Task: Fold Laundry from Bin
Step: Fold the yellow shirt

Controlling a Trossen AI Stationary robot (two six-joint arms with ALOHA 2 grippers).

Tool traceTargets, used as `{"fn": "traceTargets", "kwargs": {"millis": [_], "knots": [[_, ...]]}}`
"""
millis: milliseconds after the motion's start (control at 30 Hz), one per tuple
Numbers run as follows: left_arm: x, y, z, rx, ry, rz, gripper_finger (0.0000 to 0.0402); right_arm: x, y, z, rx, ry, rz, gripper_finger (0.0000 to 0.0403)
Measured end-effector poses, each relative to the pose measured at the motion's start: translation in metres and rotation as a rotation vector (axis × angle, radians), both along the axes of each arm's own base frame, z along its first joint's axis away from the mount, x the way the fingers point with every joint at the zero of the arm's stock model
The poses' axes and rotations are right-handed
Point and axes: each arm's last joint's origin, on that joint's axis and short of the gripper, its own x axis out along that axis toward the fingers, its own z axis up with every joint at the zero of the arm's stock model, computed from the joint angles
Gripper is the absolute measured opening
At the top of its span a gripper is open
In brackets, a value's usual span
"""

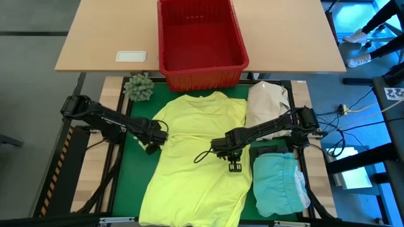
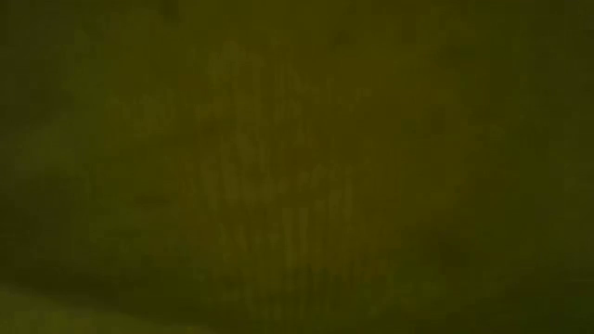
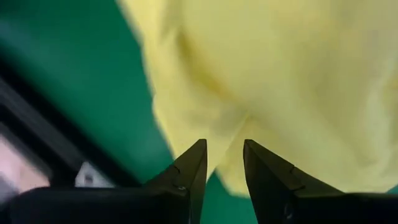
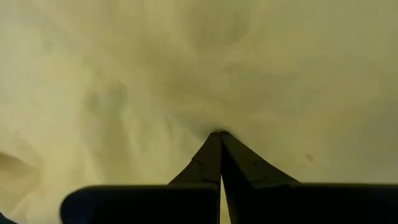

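A yellow shirt (image 1: pixel 196 157) lies flat on green matting (image 1: pixel 134 170); the left gripper (image 3: pixel 222 163) is parted at its edge, the right gripper (image 4: pixel 219 140) pinched closed on it.

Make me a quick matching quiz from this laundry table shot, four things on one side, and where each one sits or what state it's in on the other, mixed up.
Things:
1. yellow shirt
2. red bin
3. turquoise garment
4. right gripper

Place or state:
A. folded at the mat's right front corner
B. shut, resting on yellow cloth
C. spread flat across the green mat
D. on the wooden table behind the mat

Pairs: 1-C, 2-D, 3-A, 4-B
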Motion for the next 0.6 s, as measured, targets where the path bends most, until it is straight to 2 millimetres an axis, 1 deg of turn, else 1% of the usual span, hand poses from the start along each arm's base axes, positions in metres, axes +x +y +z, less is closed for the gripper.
{"fn": "traceTargets", "kwargs": {"millis": [100, 233, 433, 600], "knots": [[0.004, -0.003, 0.000, 0.038, -0.032, -0.094, 0.0106, 0.001, 0.000, 0.000, 0.002, -0.009, 0.000, 0.0003], [0.004, -0.003, 0.000, 0.099, -0.043, -0.106, 0.0118, 0.001, 0.000, 0.000, 0.002, -0.010, 0.000, 0.0003], [0.004, 0.004, 0.000, 0.106, -0.062, 0.018, 0.0139, 0.001, 0.000, 0.000, 0.002, -0.010, 0.000, 0.0003], [0.005, 0.012, 0.000, 0.110, -0.073, 0.105, 0.0148, 0.001, 0.000, 0.000, 0.002, -0.010, -0.001, 0.0003]]}}
